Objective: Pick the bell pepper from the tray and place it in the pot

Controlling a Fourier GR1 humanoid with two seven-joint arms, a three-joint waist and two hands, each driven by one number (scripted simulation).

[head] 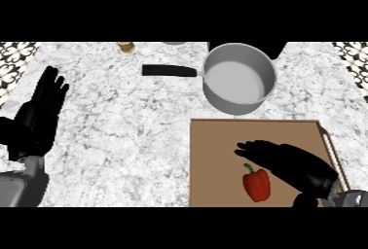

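A red bell pepper (257, 185) with a green stem lies on the brown tray (215, 146), near its front edge. My right hand (287, 163) hovers just right of and behind the pepper, fingers relaxed and pointing left, holding nothing. The grey pot (239, 78) with a black handle (169, 71) stands behind the tray, and nothing shows inside it. At the view's left edge my left hand (39, 112) rests open, fingers up.
A small tan object (127, 47) sits at the counter's back edge, left of the pot. Patterned tile shows at both upper corners. White marble counter (122, 136) spreads between my left hand and the tray.
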